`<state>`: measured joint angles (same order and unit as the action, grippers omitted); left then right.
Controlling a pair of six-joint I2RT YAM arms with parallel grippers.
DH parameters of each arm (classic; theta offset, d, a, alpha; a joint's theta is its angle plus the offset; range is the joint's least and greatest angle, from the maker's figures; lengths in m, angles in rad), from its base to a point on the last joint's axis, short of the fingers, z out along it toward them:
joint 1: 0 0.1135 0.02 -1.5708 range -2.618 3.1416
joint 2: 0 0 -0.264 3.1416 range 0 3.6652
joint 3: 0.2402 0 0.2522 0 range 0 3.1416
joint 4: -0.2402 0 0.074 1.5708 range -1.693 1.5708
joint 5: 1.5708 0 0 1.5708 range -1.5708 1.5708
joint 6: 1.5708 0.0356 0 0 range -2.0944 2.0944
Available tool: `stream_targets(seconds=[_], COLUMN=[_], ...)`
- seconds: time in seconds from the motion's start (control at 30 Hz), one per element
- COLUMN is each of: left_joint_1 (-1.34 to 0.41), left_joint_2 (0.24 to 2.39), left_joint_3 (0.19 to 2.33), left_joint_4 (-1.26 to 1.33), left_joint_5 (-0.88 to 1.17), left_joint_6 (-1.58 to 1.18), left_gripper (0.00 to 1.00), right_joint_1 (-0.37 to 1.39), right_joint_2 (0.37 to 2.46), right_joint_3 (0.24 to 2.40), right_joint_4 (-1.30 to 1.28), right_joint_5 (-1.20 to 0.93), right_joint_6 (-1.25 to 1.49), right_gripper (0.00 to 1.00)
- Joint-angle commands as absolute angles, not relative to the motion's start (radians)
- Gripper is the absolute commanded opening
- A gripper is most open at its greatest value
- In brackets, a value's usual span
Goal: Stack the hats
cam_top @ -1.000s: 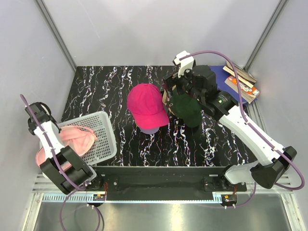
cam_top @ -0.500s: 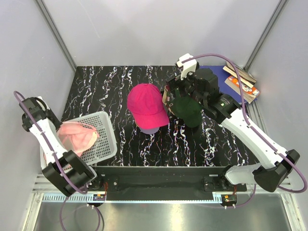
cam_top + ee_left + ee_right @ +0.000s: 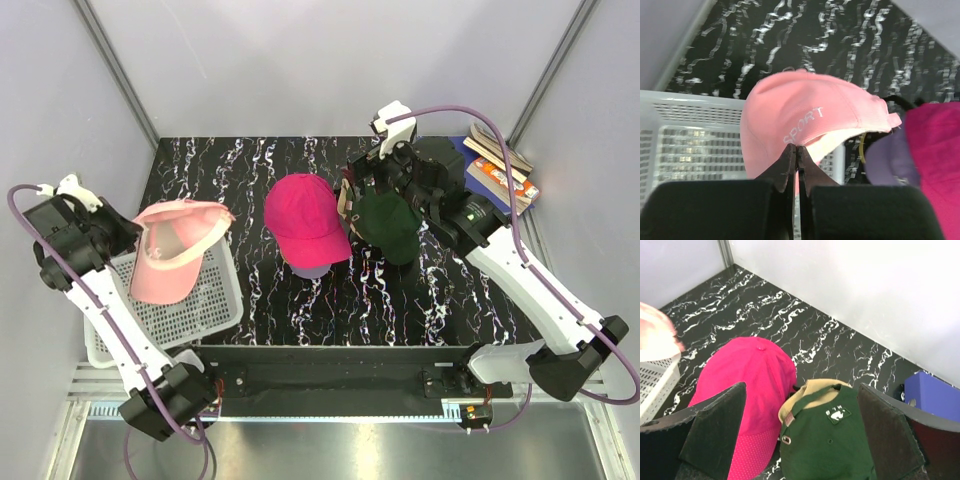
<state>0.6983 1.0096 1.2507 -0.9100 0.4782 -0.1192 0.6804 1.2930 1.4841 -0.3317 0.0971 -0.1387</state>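
We judge the task about half done. The magenta hat (image 3: 303, 220) lies mid-table on the lavender hat (image 3: 312, 270), of which only an edge shows under its near side. Just right of the magenta hat, the dark green hat (image 3: 388, 225) lies alone, its tan lining showing. That makes one pair and a single hat, not yet one stack.

Left of the magenta hat, the left end effector (image 3: 796, 150) is pinched together on the back edge of the light pink hat (image 3: 175, 250), holding it in the air. The right end effector (image 3: 802, 435) hangs over the dark green hat with its fingers spread wide, gripping nothing.

The pink hat has yet to land on the pile, and so has the dark green hat.

The white basket (image 3: 215, 300) sits left of the magenta hat, under the pink one. Books (image 3: 500, 165) lie far to its right, out of the way. The table (image 3: 220, 180) between the pink and magenta hats looks unobstructed.
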Motion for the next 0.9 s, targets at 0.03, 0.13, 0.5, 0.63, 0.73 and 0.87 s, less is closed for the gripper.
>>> stream_targets(seconds=[0.03, 0.13, 0.5, 0.63, 0.73, 0.87], left_joint_1=[0.623, 0.514, 0.152, 0.006, -0.130, -0.253], left_joint_2=[1.029, 1.043, 1.173, 1.218, 1.245, 1.284], left_joint_3=[1.351, 1.406, 1.623, 1.624, 1.621, 1.635], left_joint_4=[-0.781, -0.666, -0.272, -0.090, 0.029, 0.142], left_joint_5=[0.563, 0.512, 0.325, 0.174, 0.100, 0.003], left_joint_6=[-0.300, -0.417, -0.805, -0.922, -0.983, -1.051], left_gripper=[0.00, 0.00, 0.00, 0.00, 0.00, 0.00], right_joint_1=[0.678, 0.678, 0.678, 0.677, 0.678, 0.678], right_joint_2=[1.273, 1.285, 1.312, 1.318, 1.339, 1.402], right_joint_3=[1.526, 1.532, 1.465, 1.398, 1.362, 1.353], right_joint_4=[-0.261, -0.252, -0.042, 0.116, 0.214, 0.307], right_joint_5=[0.039, 0.012, -0.164, -0.193, -0.187, -0.181], right_joint_6=[-0.137, -0.120, 0.175, 0.287, 0.344, 0.394], right_gripper=[1.00, 1.00, 1.00, 0.98, 0.98, 0.98])
